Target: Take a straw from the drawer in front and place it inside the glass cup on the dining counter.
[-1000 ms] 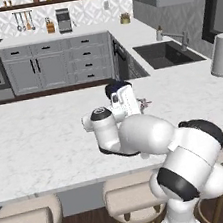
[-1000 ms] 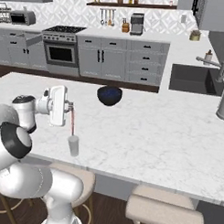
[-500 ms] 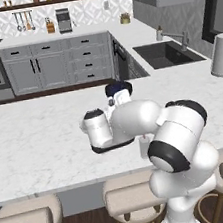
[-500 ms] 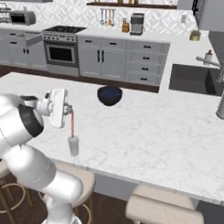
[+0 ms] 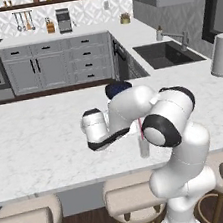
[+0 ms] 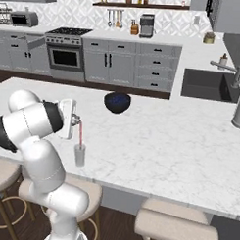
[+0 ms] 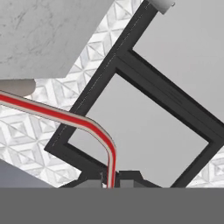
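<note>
Right base view: the end effector (image 6: pixel 76 119) is clamped on the upper end of the red straw (image 6: pixel 81 135), which hangs upright with its lower end inside the glass cup (image 6: pixel 80 155). The cup stands on the white marble bench (image 6: pixel 155 143), near its front edge and above the tan stools (image 6: pixel 177 227). A dark-blue bowl (image 6: pixel 117 102) sits farther back on the same bench, well apart from the cup.

Left base view: the arm's elbow now swings across the middle of the frame, covering at most the top of the cup (image 5: pixel 144 147) and leaving only a short length of straw (image 5: pixel 140 128) visible; one second ago the elbow lay lower and to the right. Against the earlier frames, the straw stands lower, its tip now within the cup rather than just above the rim. The cup and the bowl (image 5: pixel 117 88) are unmoved.

Hand view: the straw (image 7: pixel 65 116) rises from between the closed finger tips (image 7: pixel 114 180) and appears bent.
</note>
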